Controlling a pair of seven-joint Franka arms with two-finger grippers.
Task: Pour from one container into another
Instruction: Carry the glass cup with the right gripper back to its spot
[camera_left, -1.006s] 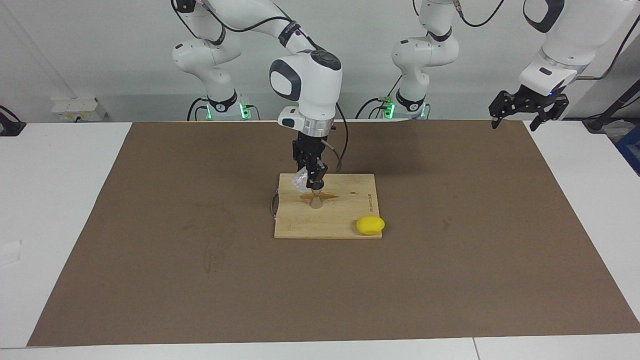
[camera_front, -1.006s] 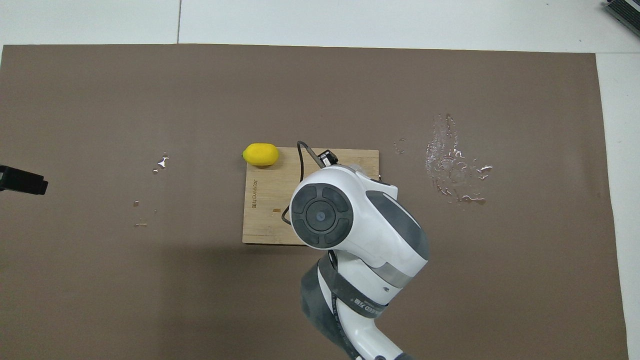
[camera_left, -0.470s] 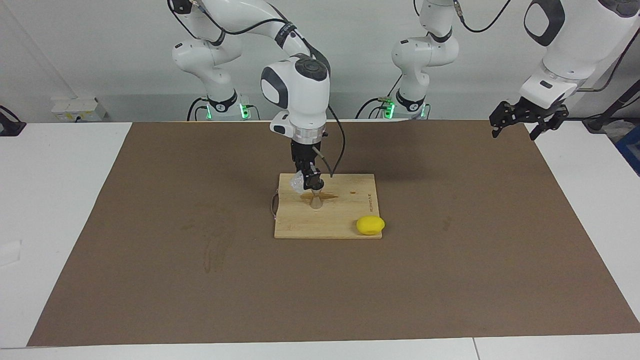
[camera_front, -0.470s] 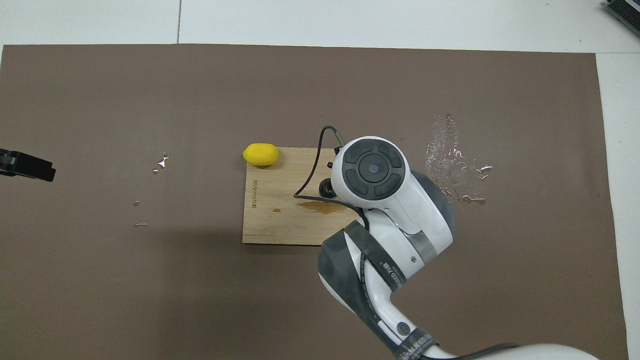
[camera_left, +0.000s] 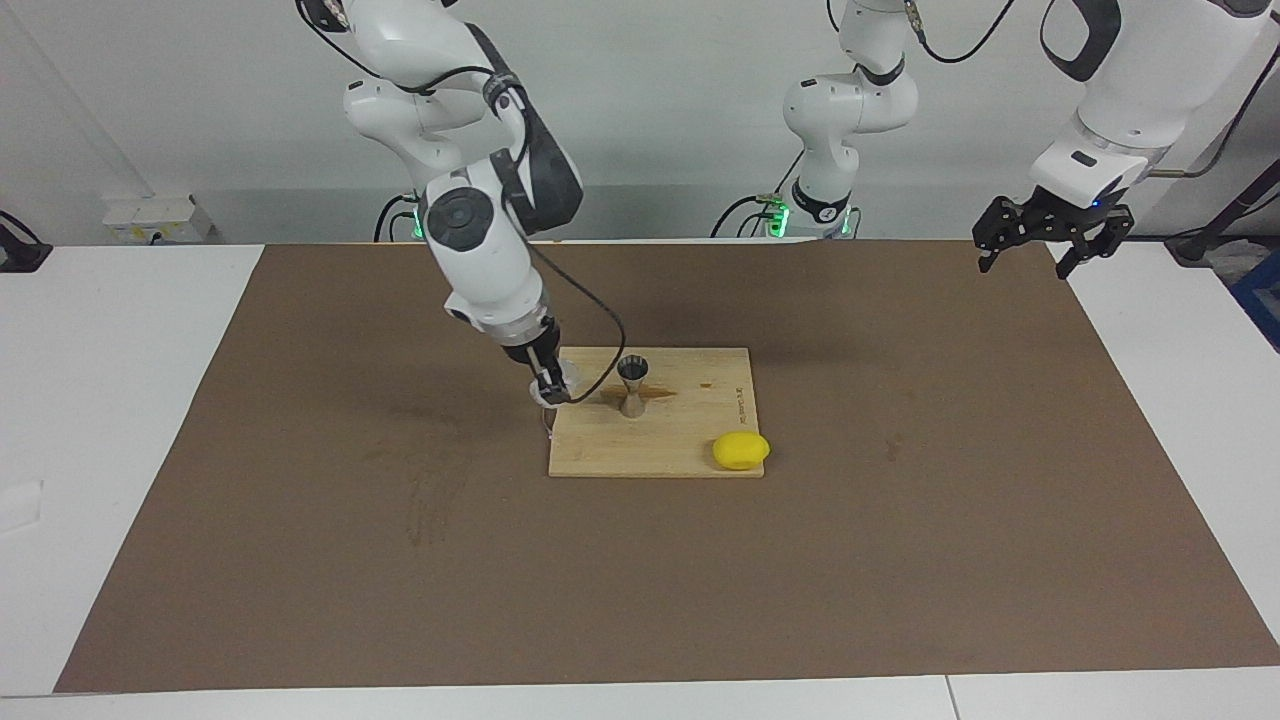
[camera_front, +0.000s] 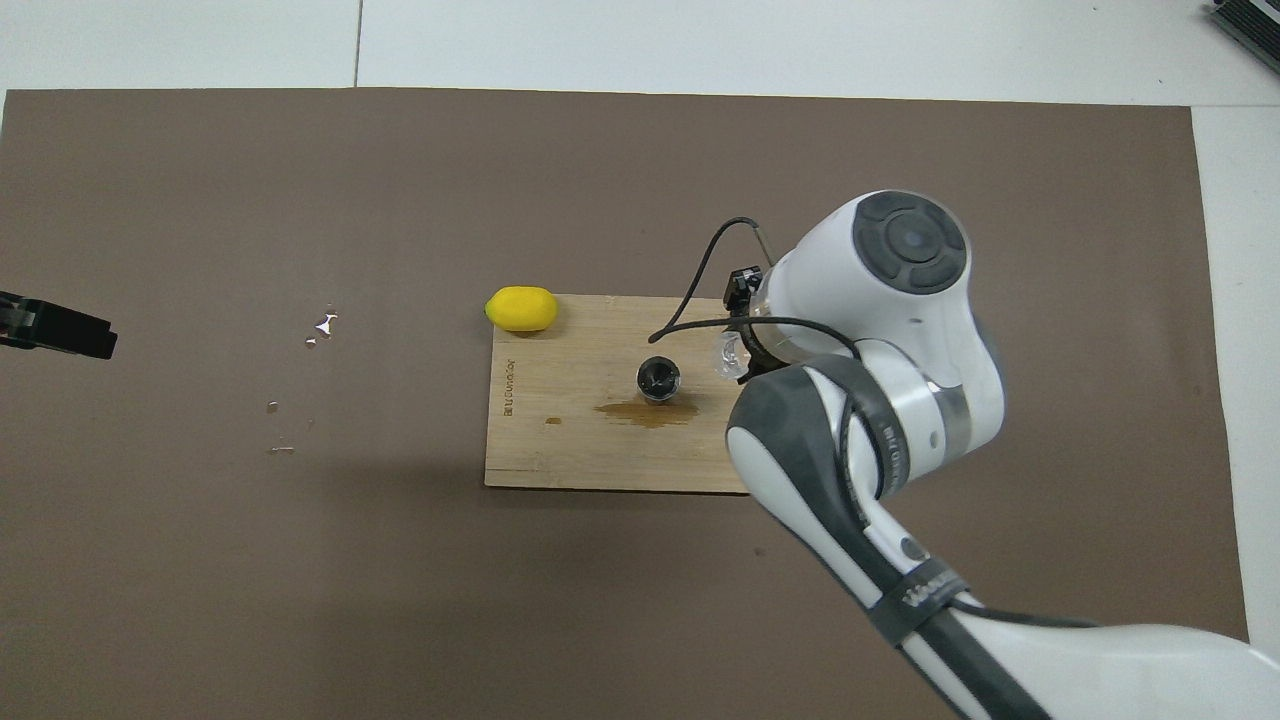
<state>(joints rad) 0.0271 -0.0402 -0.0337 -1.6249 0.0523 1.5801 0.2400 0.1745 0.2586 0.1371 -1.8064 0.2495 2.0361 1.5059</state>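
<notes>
The right gripper (camera_left: 551, 390) is clasping the clear glass tumbler (camera_left: 562, 381) over the wooden board (camera_left: 690, 440), at nine o'clock from the steel jigger (camera_left: 632, 384) in the facing view. The left gripper (camera_left: 1040, 240) is waiting spread wide.

The right arm reaches out from its base and bends down. Its wrist leans to one side, so the right claw (camera_left: 549, 390) points down on a slant. The right claw is low, over the desk (camera_left: 150, 330), and its two fingertips are squeezed tight on the small clear glass (camera_left: 566, 381). A black cable loops from the wrist.

The left arm waits, lifted high at its own end of the desk. Its wrist points down. The left claw (camera_left: 1030, 250) hangs in the air with its fingers spread wide, holding nothing.
</notes>
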